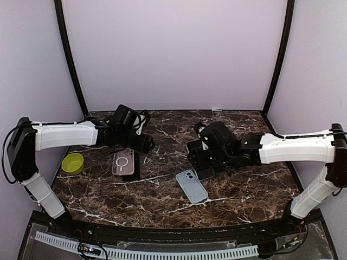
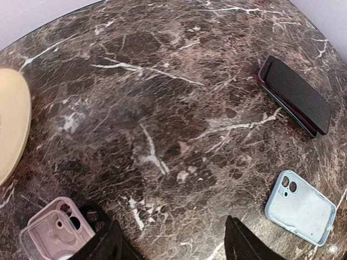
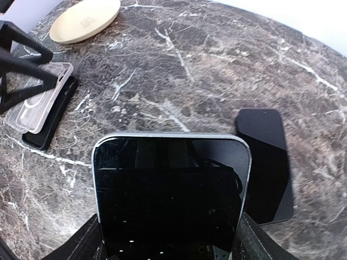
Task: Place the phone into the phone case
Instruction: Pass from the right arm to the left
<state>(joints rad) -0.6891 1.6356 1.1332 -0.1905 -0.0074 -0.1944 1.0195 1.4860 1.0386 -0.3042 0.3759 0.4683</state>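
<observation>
While right hand (image 3: pixel 171 246) clamps dark phone (image 3: pixel 171 189), left hand (image 2: pixel 173 244) spread apart over marble table (image 2: pixel 162 97).

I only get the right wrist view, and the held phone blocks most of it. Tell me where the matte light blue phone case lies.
Observer: The matte light blue phone case lies flat on the dark marble table. It is just toward the arm bases from your right tool and the silver-edged black phone it grips, slightly to the left arm's side.
Operator: Report the left tool too, so I know it is out of the way.
Observer: The left tool is open and empty, with only bare marble between its fingers.
</observation>
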